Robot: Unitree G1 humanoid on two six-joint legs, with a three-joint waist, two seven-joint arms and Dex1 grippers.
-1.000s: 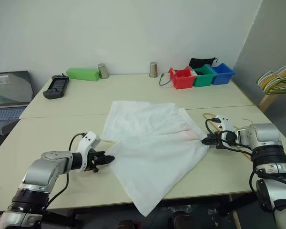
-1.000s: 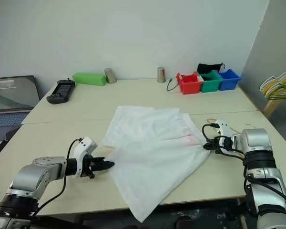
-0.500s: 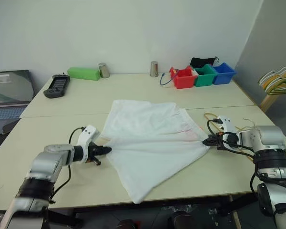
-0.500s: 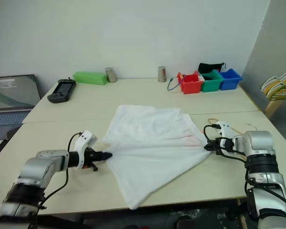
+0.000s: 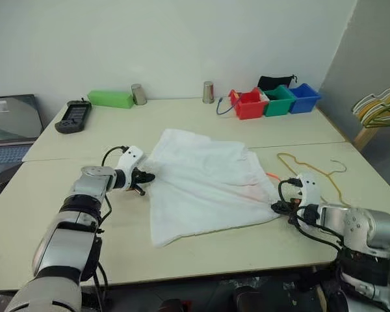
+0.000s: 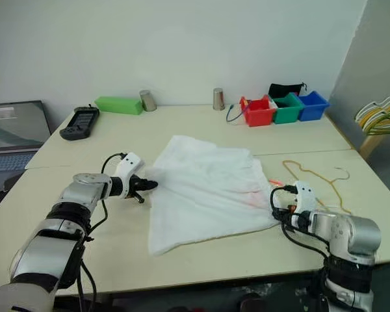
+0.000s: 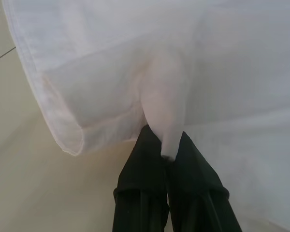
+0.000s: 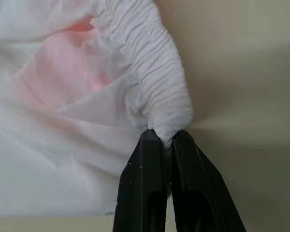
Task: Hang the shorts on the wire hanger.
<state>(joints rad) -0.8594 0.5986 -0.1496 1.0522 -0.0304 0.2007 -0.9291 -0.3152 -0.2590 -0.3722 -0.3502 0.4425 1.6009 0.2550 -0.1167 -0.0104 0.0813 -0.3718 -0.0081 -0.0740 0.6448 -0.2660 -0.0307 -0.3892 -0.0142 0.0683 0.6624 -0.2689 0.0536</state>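
Shorts [image 5: 205,185]: large, white, thin fabric, spread flat and rumpled on the pale worktop [image 5: 71,214], roughly central, slightly toward the right half. Semi-translucent. Gathered, ribbed waistband along the right-hand edge, bunched into fine pleats in the right wrist view. Faint pink-red mark near that waistband, at the right corner of the cloth. Hemmed edge folded over on itself near the left side, a soft tube-like fold in the left wrist view. Near-left corner lying in a blunt point toward the front edge of the worktop.

Left gripper [image 5: 145,177]: closed on a pinch of the shorts' left edge, a small peak of cloth squeezed between the two black fingers [image 7: 145,179]. Fabric drawn into radiating creases from that point.

Right gripper [image 5: 277,207]: clamped on the waistband end at the right corner, black fingers [image 8: 142,183] tight together with the gathered elastic caught between them. Resting low, at worktop level.

Wire hanger [image 5: 309,170]: thin yellow-orange wire, lying flat on the worktop just beyond the right gripper, partly tucked beside the shorts' right edge; grey hook [image 5: 338,167] pointing to the right. Not inside the shorts.

Far edge of worktop: green box [image 5: 110,99], two metal cups [image 5: 138,94], red, green and blue bins [image 5: 275,102], black handheld device [image 5: 71,117]. Laptop [image 5: 10,127] at far left. Bunch of pale hangers [image 5: 379,107] at far right, off the worktop.
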